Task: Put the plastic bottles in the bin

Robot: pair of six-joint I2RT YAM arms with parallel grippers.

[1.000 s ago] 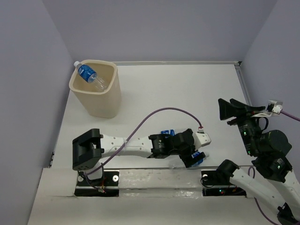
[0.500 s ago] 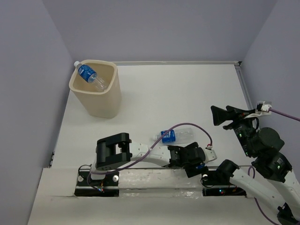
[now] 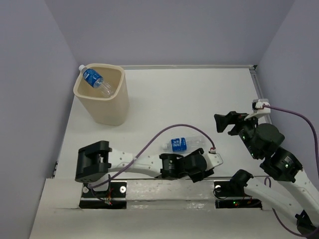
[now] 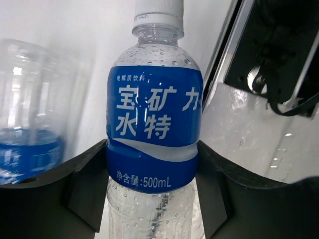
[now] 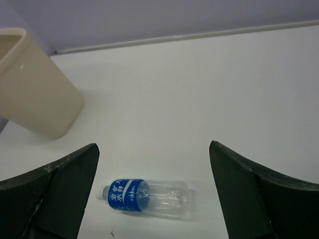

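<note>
- Step in hand, as I judged it: the lift and carry of one bottle. The left gripper [image 4: 151,145] was clamped on the held bottle [image 4: 152,119], its fingers pressed to both sides of the blue label, low by the near edge of the table [image 3: 199,94]
- The right gripper [image 5: 153,145] hung with its jaws spread wide and nothing between them, aimed at the loose bottle [image 5: 148,195], which lay on its side near the left gripper
- The bin [image 3: 102,107] stood at the far left, well apart from both grippers; the rim bottle [image 3: 94,79] leaned across its back-left corner, cap poking outside
- The next move, by my reckoning, called for raising the held bottle, swinging it left and over the bin mouth, then letting go
- The held bottle was clear plastic with a white cap and droplets inside, probably light and easily squashed; a blurred bottle [image 4: 30,129] showed beside it in the left wrist view
</note>
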